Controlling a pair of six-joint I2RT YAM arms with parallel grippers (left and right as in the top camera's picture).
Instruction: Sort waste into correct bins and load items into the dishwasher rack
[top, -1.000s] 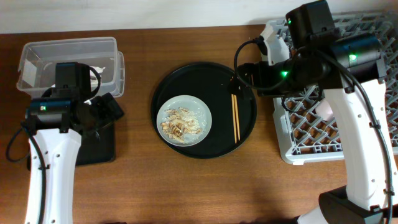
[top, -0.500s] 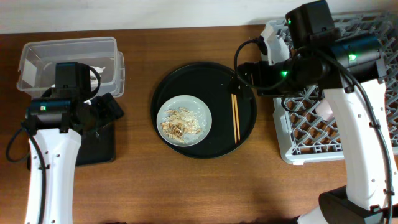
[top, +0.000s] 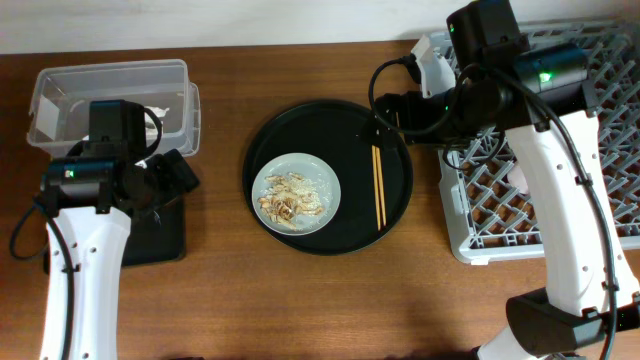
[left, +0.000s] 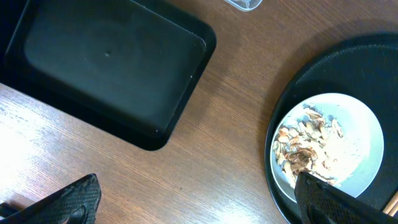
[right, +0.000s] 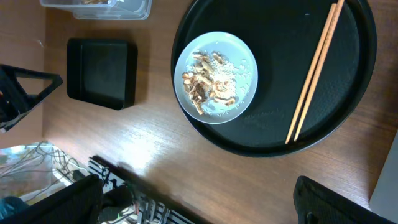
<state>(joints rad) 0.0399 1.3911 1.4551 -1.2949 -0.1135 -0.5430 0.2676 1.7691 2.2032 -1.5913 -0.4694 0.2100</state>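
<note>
The pale grey-green plate (top: 296, 193) holds beige-brown food scraps (top: 285, 200) on the left of the large round black tray (top: 345, 120). The wooden chopsticks (top: 379, 186) lie on that tray's right side. My left gripper (top: 180, 172) is open and empty, above the shallow black tray (top: 155, 240); in the left wrist view (left: 199, 208) it spans bare wood between that tray (left: 106, 62) and the plate (left: 348, 155). My right gripper (top: 385, 120) is open and empty above the round tray's far right rim. The right wrist view (right: 199, 205) shows plate (right: 239, 56) and chopsticks (right: 314, 71).
The clear plastic box (top: 110, 75) stands at the far left with white paper (top: 162, 112) inside, partly hidden by my left arm. The grey dishwasher rack (top: 520, 215) fills the right side, with a pale pink thing (top: 517, 178) in it.
My right arm has shifted a little toward the back and left, above the round tray's far rim. The left arm, plate and chopsticks have not moved.
</note>
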